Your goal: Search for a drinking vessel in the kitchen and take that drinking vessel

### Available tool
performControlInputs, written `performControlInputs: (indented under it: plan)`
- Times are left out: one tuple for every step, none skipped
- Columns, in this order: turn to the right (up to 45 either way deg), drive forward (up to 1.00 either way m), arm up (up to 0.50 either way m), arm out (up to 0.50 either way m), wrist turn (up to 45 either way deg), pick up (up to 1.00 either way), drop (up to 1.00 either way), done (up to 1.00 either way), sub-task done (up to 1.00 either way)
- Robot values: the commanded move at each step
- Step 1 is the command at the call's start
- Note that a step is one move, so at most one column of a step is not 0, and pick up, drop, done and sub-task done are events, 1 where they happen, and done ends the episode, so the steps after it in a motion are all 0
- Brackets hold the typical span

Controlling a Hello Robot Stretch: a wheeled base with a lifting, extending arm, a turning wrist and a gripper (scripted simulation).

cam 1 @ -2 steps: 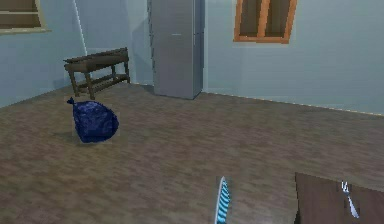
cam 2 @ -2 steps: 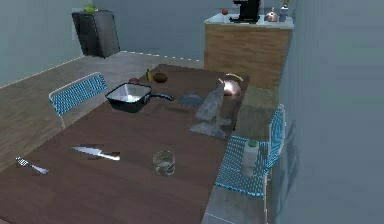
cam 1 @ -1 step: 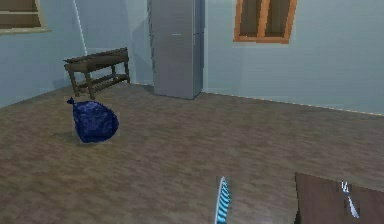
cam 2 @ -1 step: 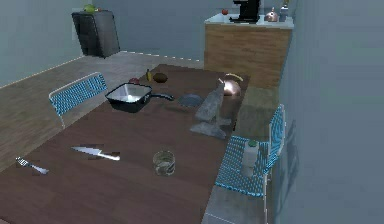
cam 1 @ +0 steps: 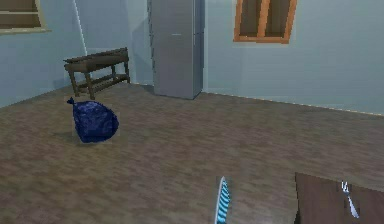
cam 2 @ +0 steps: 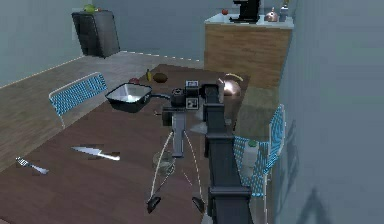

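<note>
In the arm side view the dark arm bar (cam 2: 225, 170) rises over a dark wooden table (cam 2: 60, 185). At its far end stand the white marker squares (cam 2: 186, 99), and the gripper (cam 2: 176, 203) hangs below them with two thin fingers spread over the tabletop. A small pale, see-through blob (cam 2: 164, 160), perhaps a glass, lies on the table between the fingers. I cannot tell whether the gripper holds anything. A shiny copper-coloured vessel (cam 2: 232, 88) stands at the table's far side beside the arm.
A black pan (cam 2: 130, 95), a knife (cam 2: 95, 153) and a fork (cam 2: 30, 165) lie on the table, with blue chairs (cam 2: 75, 95) (cam 2: 262, 150) around it. A wooden counter (cam 2: 245, 50) stands behind. Ahead are open floor, a blue bag (cam 1: 95, 120), a bench (cam 1: 98, 68) and a grey fridge (cam 1: 177, 45).
</note>
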Motion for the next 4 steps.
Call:
performControlInputs:
  plan:
    - [0.0, 0.0, 0.0, 0.0, 45.0, 0.0, 0.0, 0.0, 0.0]
    - [0.0, 0.0, 0.0, 0.0, 45.0, 0.0, 0.0, 0.0, 0.0]
    - [0.0, 0.0, 0.0, 0.0, 45.0, 0.0, 0.0, 0.0, 0.0]
    - [0.0, 0.0, 0.0, 0.0, 6.0, 0.0, 0.0, 0.0, 0.0]
